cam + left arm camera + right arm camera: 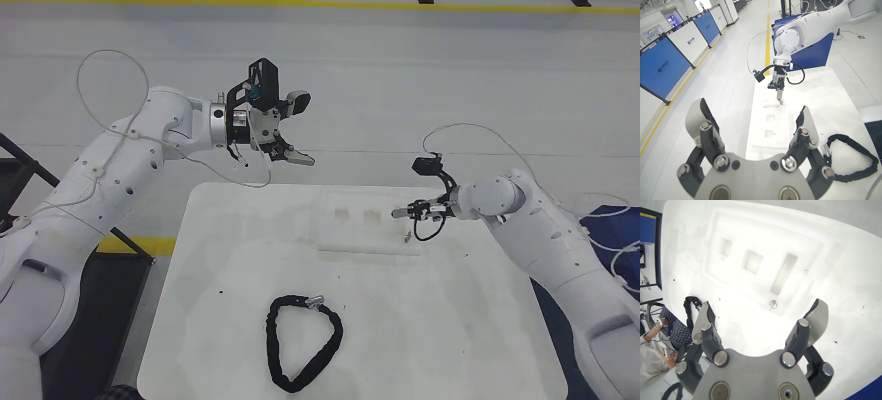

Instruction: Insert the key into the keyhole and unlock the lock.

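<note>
the key (773, 304) is seen lying flat on the white foam tray (360, 240), at the tray's near right corner, just off the near end of the long recess (784, 273). its ring end and thin shaft can be made out, and it is touched by nothing. a small ring (754, 253) is seen inside the middle recess (752, 263), left of the long one. the right gripper (761, 306) is held just above the key, over the tray's right end, with its fingers spread wide and nothing grasped between them. the tray is set on the far half of the white table (470, 330). the lock (303, 342), a black sleeved loop with a metal end piece, is laid toward the table's near edge, left of centre, well apart from the key and the tray. its keyhole is too small to be made out. the left gripper (752, 105) is held high at the far left, past the table's far edge as seen from above. it is likewise released, with its fingers wide apart and nothing held.
</note>
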`<state>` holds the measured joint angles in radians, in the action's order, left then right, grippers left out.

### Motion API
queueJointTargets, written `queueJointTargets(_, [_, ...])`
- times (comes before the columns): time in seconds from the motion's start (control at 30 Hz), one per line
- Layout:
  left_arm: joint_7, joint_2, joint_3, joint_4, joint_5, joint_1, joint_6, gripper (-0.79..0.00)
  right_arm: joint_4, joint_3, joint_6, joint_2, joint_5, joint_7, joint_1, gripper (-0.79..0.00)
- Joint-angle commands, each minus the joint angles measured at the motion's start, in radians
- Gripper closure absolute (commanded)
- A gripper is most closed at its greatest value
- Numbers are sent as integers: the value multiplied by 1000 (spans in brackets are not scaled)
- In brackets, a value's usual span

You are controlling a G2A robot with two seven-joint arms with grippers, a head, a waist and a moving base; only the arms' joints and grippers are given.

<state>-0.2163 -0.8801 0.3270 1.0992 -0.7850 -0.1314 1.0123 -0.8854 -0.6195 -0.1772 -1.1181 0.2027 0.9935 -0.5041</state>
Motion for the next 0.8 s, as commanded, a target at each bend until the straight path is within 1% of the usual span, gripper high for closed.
queueJointTargets(0.0, [0, 0, 0, 0, 0, 0, 0, -785, 8, 12, 10, -9, 16, -3, 1, -785])
queueJointTargets(0.33, [0, 0, 0, 0, 0, 0, 0, -785, 33, 26, 26, -36, 23, -22, -19, -785])
queueJointTargets(0.77, [0, 0, 0, 0, 0, 0, 0, -785, 33, 26, 26, -36, 23, -22, -19, -785])
